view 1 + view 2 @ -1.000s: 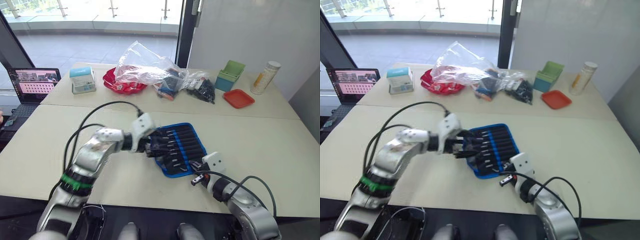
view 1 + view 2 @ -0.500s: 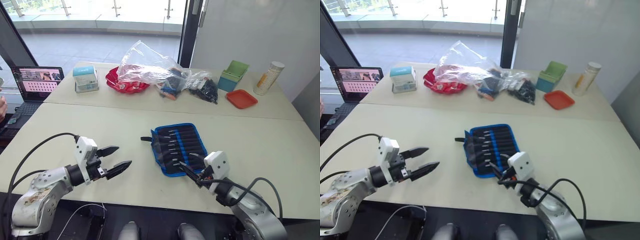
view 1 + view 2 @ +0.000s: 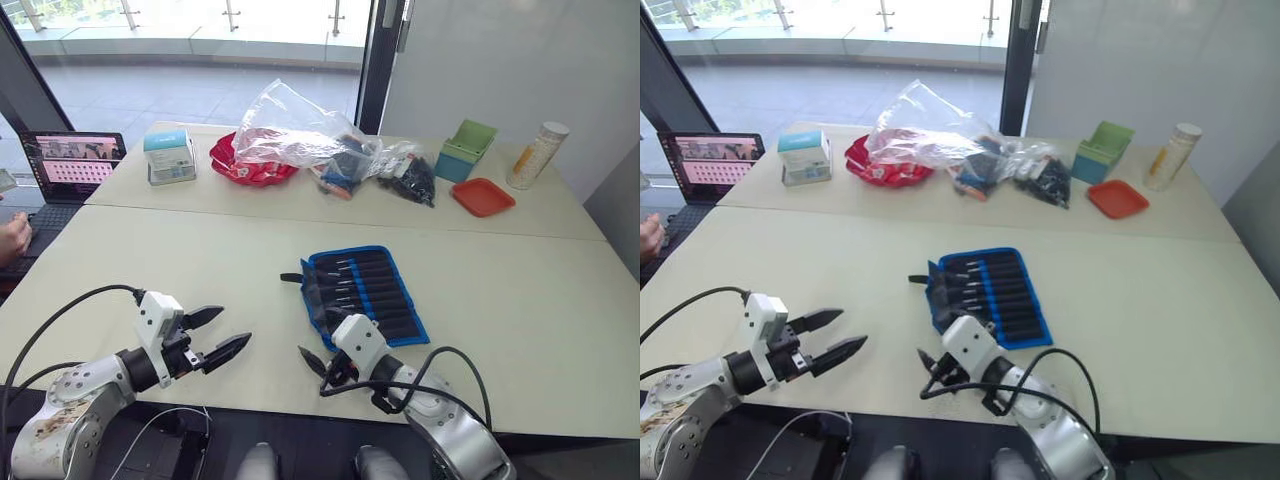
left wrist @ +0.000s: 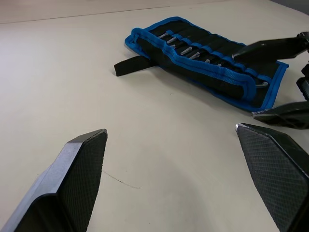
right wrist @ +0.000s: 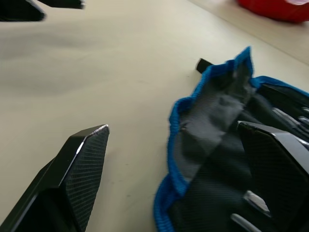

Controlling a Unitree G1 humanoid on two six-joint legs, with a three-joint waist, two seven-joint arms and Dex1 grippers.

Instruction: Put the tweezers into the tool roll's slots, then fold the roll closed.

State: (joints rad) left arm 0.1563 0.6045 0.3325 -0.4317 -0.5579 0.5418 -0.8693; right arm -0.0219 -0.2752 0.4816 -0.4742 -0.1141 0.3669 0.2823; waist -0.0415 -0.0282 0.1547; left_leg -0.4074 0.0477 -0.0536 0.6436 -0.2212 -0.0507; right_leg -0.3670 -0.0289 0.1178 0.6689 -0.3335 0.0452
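1. The tool roll [image 3: 362, 293] is lying open on the near table [image 3: 520, 290], roughly in the middle, with its short black strap [image 3: 291, 278] poking out on my left side.
2. I can see the tweezers [image 3: 345, 288] already sitting in the slots [image 3: 375, 290] – silvery tips showing in a row along the left half of the roll.
3. My left gripper [image 3: 222, 335] sits low over the table, well off to the left of the roll, fingers spread wide and holding nothing.
4. My right gripper [image 3: 318, 366] is at the roll's near-left corner – fingers wide apart, empty, with the blue edging [image 5: 176, 140] bunched up between them in the right wrist view.
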